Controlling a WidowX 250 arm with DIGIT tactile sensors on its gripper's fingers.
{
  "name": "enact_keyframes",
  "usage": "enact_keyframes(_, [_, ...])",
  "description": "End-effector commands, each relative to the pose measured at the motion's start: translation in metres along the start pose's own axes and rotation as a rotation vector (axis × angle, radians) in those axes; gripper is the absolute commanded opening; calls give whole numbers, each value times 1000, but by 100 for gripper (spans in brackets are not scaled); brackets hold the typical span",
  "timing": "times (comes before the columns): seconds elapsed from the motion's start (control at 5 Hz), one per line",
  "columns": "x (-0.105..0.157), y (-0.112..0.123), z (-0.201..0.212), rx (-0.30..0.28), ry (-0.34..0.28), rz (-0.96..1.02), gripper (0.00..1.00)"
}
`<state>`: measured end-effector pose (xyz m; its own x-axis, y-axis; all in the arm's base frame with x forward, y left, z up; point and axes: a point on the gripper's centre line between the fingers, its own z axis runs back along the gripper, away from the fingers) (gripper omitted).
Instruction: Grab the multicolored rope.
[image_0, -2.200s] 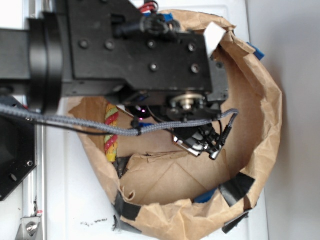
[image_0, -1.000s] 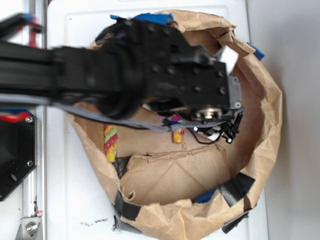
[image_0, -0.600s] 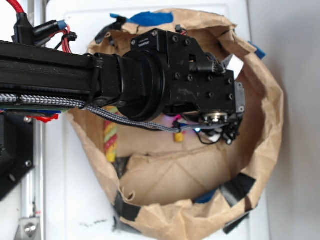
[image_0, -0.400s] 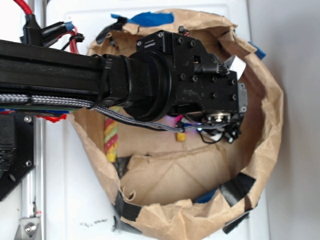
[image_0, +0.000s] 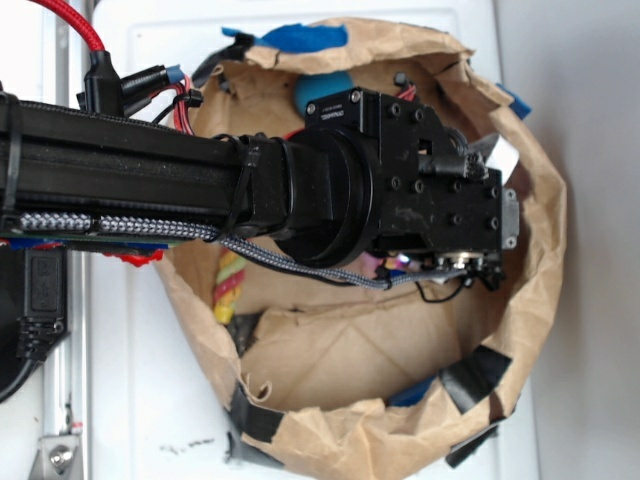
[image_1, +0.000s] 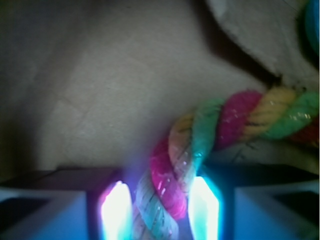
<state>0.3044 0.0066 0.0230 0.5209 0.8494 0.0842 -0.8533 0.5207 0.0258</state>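
Note:
The multicolored rope (image_1: 170, 165), twisted from pink-red, yellow and green strands, runs up between my fingertips and bends off to the right over the brown paper floor. My gripper (image_1: 160, 207) is shut on it, with the lit fingers (image_1: 202, 202) close against its sides. In the exterior view, one leg of the rope (image_0: 228, 288) shows at the left inside the bag. The rest is hidden under my black wrist. My gripper (image_0: 445, 270) is low inside the bag, its fingers mostly covered.
A brown paper bag (image_0: 545, 230) with black and blue tape patches rings the work area. A teal ball (image_0: 318, 90) lies at the back of the bag. A grey braided cable (image_0: 300, 262) hangs under the arm. White table lies outside the bag.
The arm came down into the bag over the rope, then shifted right. The rope's yellow end is now hidden and its left leg has tilted toward the gripper. The teal ball is uncovered.

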Motion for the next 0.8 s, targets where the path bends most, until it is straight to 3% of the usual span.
enact_keyframes(0.0, [6, 10, 28, -79, -9, -13, 0])
enact_keyframes(0.2, [7, 20, 61, -156, 5, -81, 0])
enact_keyframes(0.4, [4, 31, 110, -227, 27, -313, 0])
enact_keyframes(0.6, [-4, 36, 137, -266, 23, -449, 0])
